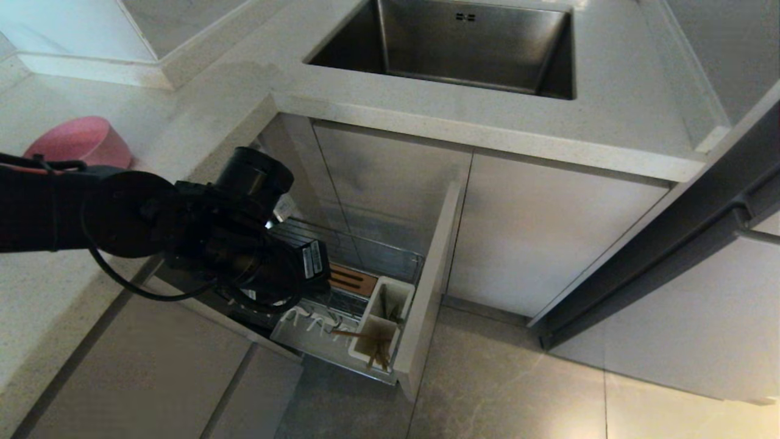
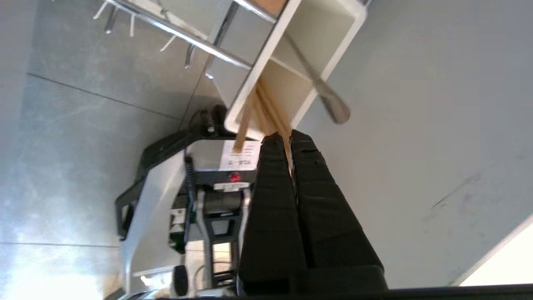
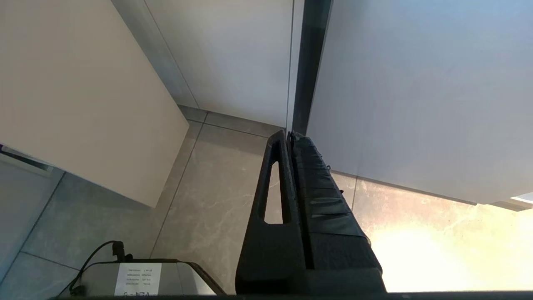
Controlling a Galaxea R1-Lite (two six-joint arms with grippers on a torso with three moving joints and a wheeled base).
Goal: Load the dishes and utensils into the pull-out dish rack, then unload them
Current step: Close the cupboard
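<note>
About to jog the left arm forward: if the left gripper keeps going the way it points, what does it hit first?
The left gripper is shut on a chopstick. Straight on lies the white utensil cup holding the chopsticks, so its rim likely comes first; depth is unclear.

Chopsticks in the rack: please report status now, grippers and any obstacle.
Left gripper shut on chopsticks, which stand in utensil cup. Right gripper shut, empty, parked near floor. Spoon in neighbouring cup, apart from fingers. Nothing in the way.
</note>
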